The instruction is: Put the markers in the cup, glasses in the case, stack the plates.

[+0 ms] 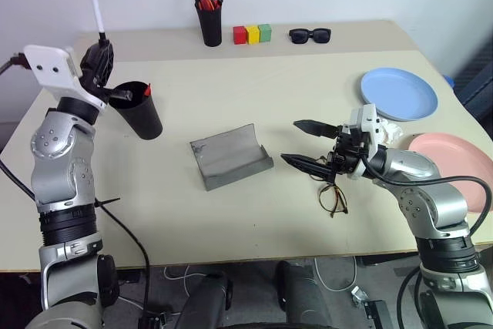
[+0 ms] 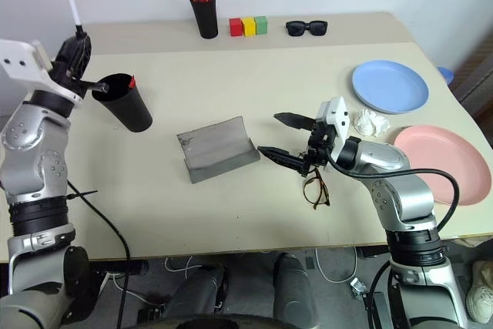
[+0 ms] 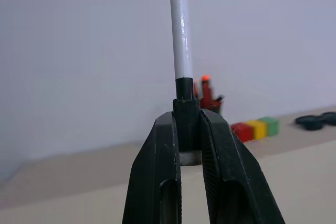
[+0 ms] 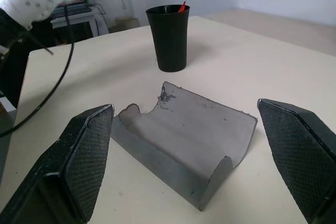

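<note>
the glasses (image 1: 333, 196) lie on the table (image 1: 231, 213) near its front edge, just under the right gripper (image 1: 304, 144), whose jaws stand wide apart and empty, facing the open grey case (image 1: 229, 157) mid-table. the left gripper (image 1: 98, 55), raised beside the black cup (image 1: 139, 109), has its jaws clamped on the black cap of a white marker (image 1: 95, 5) pointing up. a red-capped marker (image 1: 146, 90) sits in the cup. the blue plate (image 1: 399, 94) and pink plate (image 1: 454, 167) lie apart at the right.
</note>
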`<state>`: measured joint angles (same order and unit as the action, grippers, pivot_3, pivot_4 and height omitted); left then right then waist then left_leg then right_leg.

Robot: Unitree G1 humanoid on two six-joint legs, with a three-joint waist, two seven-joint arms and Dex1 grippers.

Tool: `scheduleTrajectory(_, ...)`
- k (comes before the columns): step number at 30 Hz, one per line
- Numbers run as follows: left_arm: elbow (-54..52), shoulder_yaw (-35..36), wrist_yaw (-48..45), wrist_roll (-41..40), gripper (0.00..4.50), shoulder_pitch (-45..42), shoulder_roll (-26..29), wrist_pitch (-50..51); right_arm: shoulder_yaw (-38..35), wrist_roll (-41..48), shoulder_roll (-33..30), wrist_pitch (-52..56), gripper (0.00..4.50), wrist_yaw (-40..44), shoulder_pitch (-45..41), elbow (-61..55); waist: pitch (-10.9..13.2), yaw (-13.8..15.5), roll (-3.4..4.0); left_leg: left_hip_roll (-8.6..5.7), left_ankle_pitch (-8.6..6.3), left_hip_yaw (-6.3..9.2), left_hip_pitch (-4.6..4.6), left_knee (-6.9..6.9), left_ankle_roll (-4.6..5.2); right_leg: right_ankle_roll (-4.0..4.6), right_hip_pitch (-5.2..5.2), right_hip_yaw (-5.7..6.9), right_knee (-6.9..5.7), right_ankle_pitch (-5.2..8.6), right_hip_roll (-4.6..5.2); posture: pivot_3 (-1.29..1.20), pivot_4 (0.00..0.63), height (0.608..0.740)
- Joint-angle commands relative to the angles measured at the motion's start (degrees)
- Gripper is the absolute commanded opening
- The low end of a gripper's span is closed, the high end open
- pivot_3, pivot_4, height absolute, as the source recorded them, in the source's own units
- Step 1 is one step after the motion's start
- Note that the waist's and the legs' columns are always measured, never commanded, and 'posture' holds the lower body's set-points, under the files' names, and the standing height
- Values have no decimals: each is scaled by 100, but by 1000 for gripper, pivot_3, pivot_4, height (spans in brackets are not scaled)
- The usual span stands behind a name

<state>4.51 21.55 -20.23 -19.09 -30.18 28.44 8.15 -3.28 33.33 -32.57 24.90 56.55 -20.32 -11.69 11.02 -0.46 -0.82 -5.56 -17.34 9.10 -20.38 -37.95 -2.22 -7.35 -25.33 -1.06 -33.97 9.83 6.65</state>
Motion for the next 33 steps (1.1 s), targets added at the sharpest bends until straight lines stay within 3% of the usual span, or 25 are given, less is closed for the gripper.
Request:
scheduleTrajectory(1, 15, -18, -38, 8, 32, 59, -29, -161, -62, 36, -6, -97, 4500, -10, -62, -163, 0, 1, 0, 0, 0, 0, 0, 0, 1, 0, 0, 0, 0, 0, 0, 0, 150, 740)
scheduleTrajectory(13, 298, -203, 79, 222, 32, 198, -237, -248, -79, -31, -40, -133, 4500, -6, -61, -153, 0, -8, 0, 0, -1, 1, 1, 0, 1, 0, 0, 0, -1, 0, -1, 0, 150, 740)
scheduleTrajectory(22, 400, -139, 59, 179, 4462, 151, -151, -332, -87, -68, -29, -158, 4500, -11, -68, -129, 0, -8, 0, 1, -1, 1, 0, -1, 1, 0, -1, 0, -2, 0, -1, 0, 150, 740)
scheduleTrajectory(30, -846, -433, -1359, -1445, 4462, 293, -117, 1001, -83, -99, -31, -197, 4500, 8, -89, -47, 0, -12, 0, 5, -1, 1, -1, -1, 2, -1, -1, 0, -1, 0, 0, 0, 150, 740)
scheduleTrajectory(33, -1171, -771, -1817, -1522, 4462, 387, 160, 1455, -102, -128, -52, -243, 4500, 20, -100, 27, 0, -20, 0, 4, -1, 0, 0, -1, 3, -1, -1, 0, -3, 0, -1, 0, 150, 740)
